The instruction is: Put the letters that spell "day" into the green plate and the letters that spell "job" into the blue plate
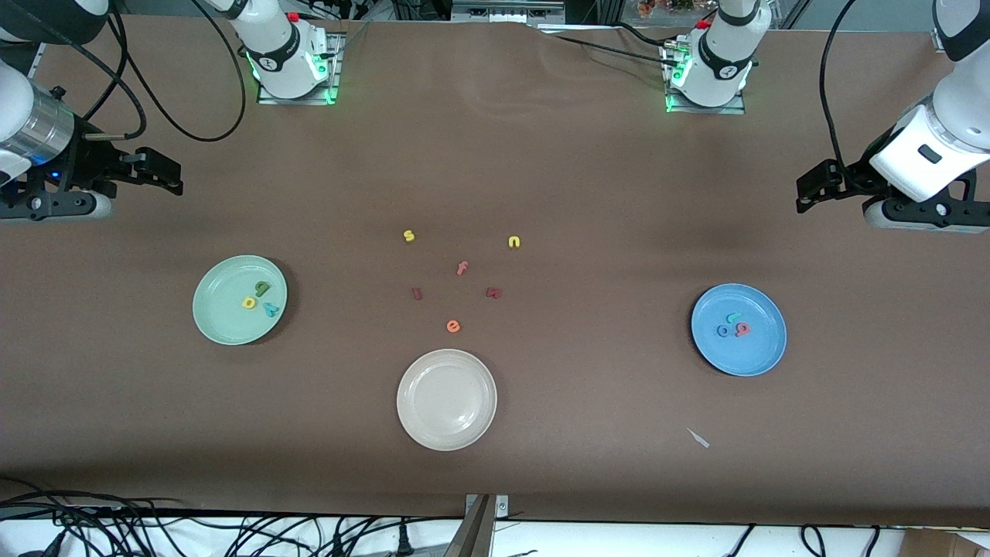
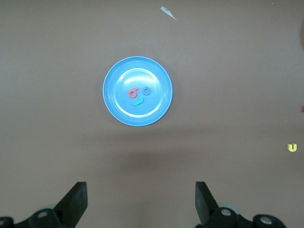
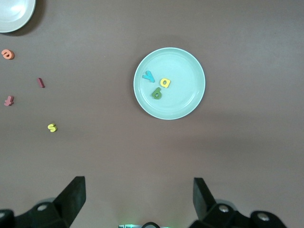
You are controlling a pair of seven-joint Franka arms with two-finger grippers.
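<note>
Nearest to the camera I saw the cream-white plate (image 1: 446, 400), with nothing in it. From the task's things: the green plate (image 1: 219, 317) lay toward the right arm's end of the table and held the yellow a (image 1: 249, 302), the dark green d (image 1: 264, 288) and the teal y (image 1: 271, 309), close together. The blue plate (image 1: 762, 352) lay toward the left arm's end and held the teal j (image 1: 733, 317), the blue o (image 1: 723, 331) and the pink b (image 1: 742, 329).

Between the plates the yellow s (image 1: 409, 236), yellow n (image 1: 513, 242), pink f (image 1: 462, 268) and orange e (image 1: 453, 326) were on the table (image 1: 588, 193).

I saw the right gripper (image 3: 137, 199) wide open over bare table near the green plate, holding nothing. I saw the left gripper (image 2: 141, 202) the same, near the blue plate.
</note>
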